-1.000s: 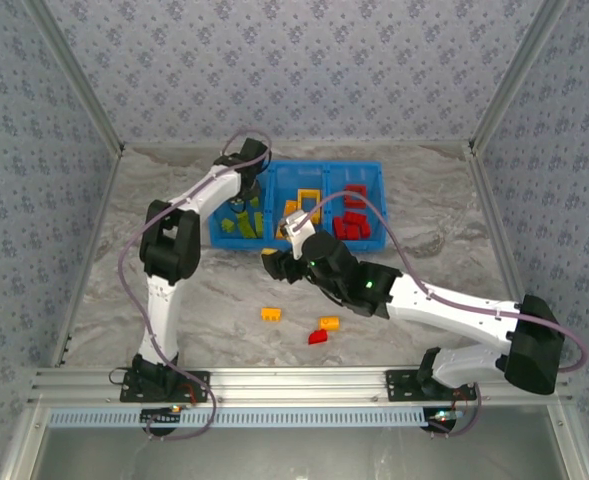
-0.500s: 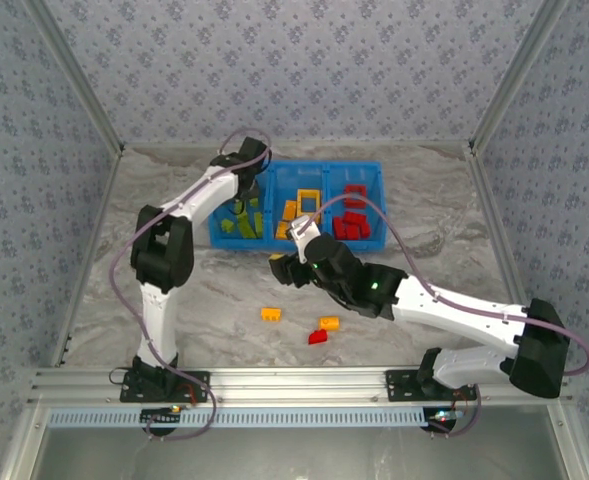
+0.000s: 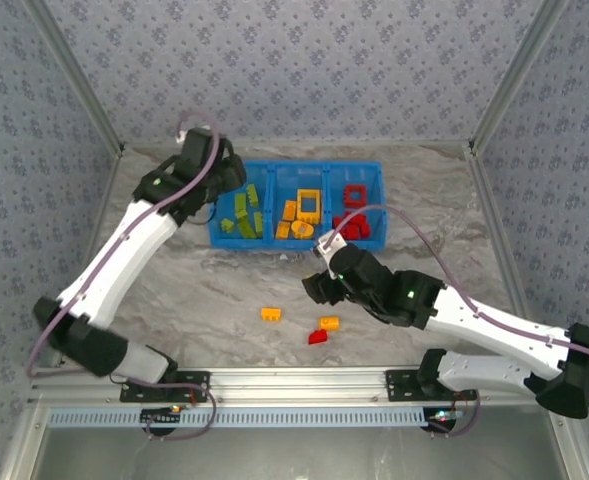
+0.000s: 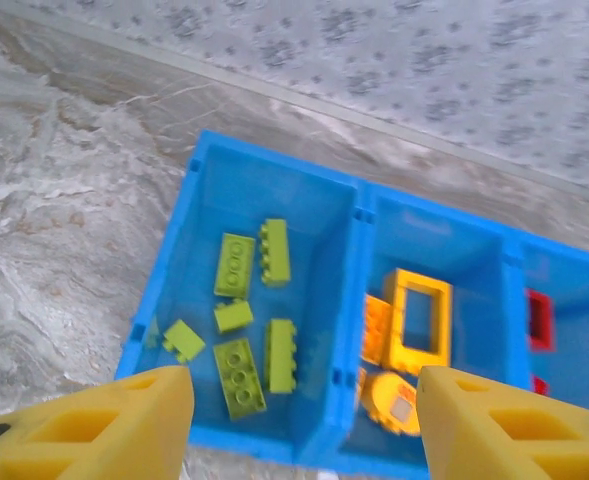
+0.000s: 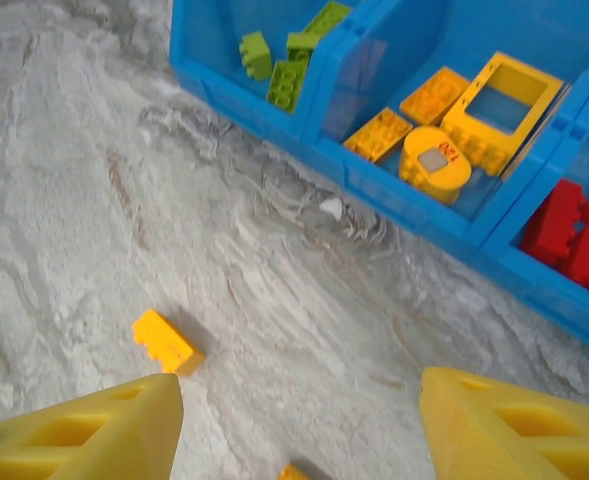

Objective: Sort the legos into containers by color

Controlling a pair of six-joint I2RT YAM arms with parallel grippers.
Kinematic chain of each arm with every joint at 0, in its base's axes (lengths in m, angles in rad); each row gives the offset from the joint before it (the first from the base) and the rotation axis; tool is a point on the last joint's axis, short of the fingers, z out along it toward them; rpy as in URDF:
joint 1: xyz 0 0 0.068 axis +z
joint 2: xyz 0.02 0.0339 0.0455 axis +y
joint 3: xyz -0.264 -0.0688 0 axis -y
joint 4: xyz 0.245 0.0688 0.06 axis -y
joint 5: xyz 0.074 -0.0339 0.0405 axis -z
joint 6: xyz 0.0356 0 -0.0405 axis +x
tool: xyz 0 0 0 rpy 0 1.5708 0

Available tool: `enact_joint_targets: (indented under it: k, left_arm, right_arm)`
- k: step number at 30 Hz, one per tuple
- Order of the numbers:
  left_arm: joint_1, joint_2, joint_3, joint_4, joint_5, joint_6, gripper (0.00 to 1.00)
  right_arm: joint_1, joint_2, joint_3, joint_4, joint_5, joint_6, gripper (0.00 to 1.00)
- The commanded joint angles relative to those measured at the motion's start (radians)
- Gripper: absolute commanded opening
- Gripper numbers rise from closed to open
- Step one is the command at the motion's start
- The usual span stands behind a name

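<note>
The blue bin (image 3: 314, 165) holds lime green legos (image 3: 244, 215) in its left container, yellow-orange ones (image 3: 304, 210) in the middle and red ones (image 3: 354, 215) on the right. My left gripper (image 3: 226, 185) hovers over the bin's left end, open and empty. From its wrist, the gripper (image 4: 304, 400) looks down on the green legos (image 4: 239, 375) and a yellow frame (image 4: 419, 320). My right gripper (image 3: 314, 287) hangs open and empty above the table in front of the bin. Its wrist view has the gripper (image 5: 299, 400) right of a loose yellow-orange lego (image 5: 166, 342).
Three loose legos lie on the marble table near the front: two yellow-orange ones (image 3: 271, 314) (image 3: 329, 323) and a red one (image 3: 318, 337). Patterned walls close in the left, back and right sides. The bin wall (image 5: 374, 185) stands beyond the right gripper.
My left gripper has opened and pulled up and to the left, out of the green container. The right gripper has drifted right and nearer, away from the bin.
</note>
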Motion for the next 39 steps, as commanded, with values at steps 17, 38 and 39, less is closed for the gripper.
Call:
enact_joint_targets:
  k: [17,38,39]
  left_arm:
    - [-0.016,-0.791,-0.596,-0.339,0.662,-0.094,0.80]
    - [-0.017,-0.869,-0.666,-0.187,0.743,-0.167,0.78]
    - [-0.016,-0.862,-0.666,-0.160,0.757,-0.172,0.78]
  right_arm:
    - [0.083,0.648,0.199,0.012,-0.232,-0.250,0.81]
    - [0.046,0.701,0.276,0.038,-0.193,-0.180,0.28]
    - [0.026,0.661,0.276,0.023,-0.182,-0.170,0.28]
